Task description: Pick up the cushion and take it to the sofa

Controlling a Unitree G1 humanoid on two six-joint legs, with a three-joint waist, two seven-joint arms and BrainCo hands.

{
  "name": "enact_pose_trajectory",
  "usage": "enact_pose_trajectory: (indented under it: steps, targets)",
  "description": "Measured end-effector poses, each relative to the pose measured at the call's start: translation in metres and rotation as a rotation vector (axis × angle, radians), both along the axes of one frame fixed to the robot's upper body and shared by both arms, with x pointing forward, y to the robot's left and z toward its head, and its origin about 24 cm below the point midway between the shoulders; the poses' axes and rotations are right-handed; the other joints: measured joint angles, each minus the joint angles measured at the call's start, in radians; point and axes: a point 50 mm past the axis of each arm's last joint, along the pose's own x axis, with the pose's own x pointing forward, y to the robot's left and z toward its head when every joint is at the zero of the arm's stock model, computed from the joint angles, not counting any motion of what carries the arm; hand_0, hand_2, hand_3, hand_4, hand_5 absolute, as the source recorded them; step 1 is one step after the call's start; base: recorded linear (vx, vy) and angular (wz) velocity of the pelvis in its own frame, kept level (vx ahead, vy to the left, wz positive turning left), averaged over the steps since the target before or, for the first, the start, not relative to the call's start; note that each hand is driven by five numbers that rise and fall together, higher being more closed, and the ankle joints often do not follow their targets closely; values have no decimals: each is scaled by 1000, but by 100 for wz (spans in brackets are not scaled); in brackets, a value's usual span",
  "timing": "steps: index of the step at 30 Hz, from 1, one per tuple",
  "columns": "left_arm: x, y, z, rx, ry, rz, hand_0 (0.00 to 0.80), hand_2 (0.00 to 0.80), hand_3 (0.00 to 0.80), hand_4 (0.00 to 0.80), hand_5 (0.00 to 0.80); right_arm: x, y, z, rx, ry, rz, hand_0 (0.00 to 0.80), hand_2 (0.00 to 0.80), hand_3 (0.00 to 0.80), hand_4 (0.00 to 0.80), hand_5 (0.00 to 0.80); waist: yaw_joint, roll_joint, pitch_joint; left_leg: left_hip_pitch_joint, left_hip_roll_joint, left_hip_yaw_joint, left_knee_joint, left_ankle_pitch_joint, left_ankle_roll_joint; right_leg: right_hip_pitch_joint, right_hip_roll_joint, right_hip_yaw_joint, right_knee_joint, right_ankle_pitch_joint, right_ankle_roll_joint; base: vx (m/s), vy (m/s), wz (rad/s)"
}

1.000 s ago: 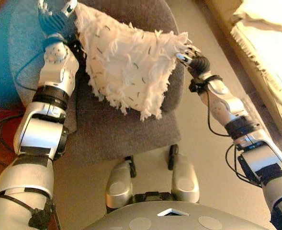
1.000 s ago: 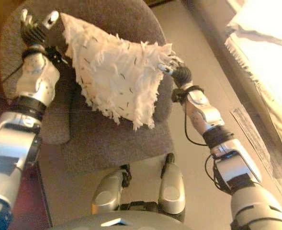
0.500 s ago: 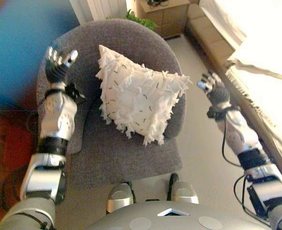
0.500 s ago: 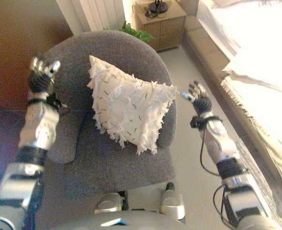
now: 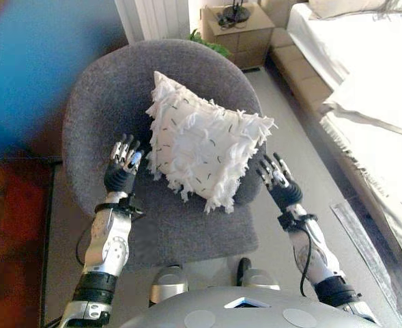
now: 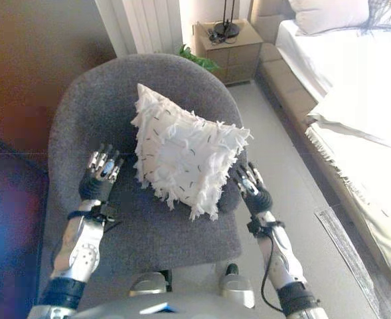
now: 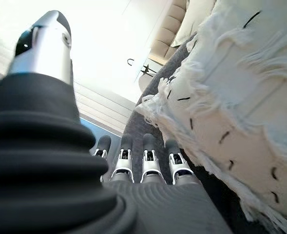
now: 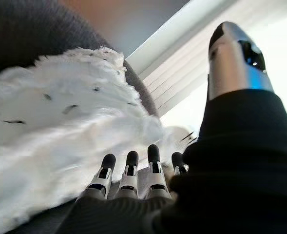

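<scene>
A white fringed cushion (image 5: 204,147) with small dark flecks leans upright on the seat of a grey armchair (image 5: 112,102). My left hand (image 5: 122,171) is open, fingers straight, just left of the cushion's lower edge and apart from it. My right hand (image 5: 276,183) is open at the chair's right edge, below the cushion's right corner, not touching it. The cushion also shows in the left wrist view (image 7: 240,107) and in the right wrist view (image 8: 50,126), beside each hand's straight fingers. A white-covered bed (image 5: 364,75) runs along the right side.
A small wooden side table (image 6: 230,41) with a lamp base stands behind the chair, with a green plant (image 6: 196,58) beside it. A radiator or blind (image 6: 142,26) is at the back. Pale floor (image 5: 310,157) lies between the armchair and the bed.
The view has shifted, pulling back from the chair. Both hands have moved, mostly level, to places beside the cushion. The cushion stays on the chair.
</scene>
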Motion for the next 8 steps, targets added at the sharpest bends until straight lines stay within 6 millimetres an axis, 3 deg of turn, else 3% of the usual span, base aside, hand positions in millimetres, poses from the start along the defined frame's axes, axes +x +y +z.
enact_pose_trajectory:
  steps: [8]
  targets:
    - [-1, -20, -5, -3, 15, -82, 0, 0, 0, 0, 0, 7, 17, 6, -10, -34, 38, 0, 0, 0, 0, 0, 1, 19, 10, -32, -4, -11, -14, 20, 2, -11, 3, -8, -45, 34, -3, -35, 8, 3]
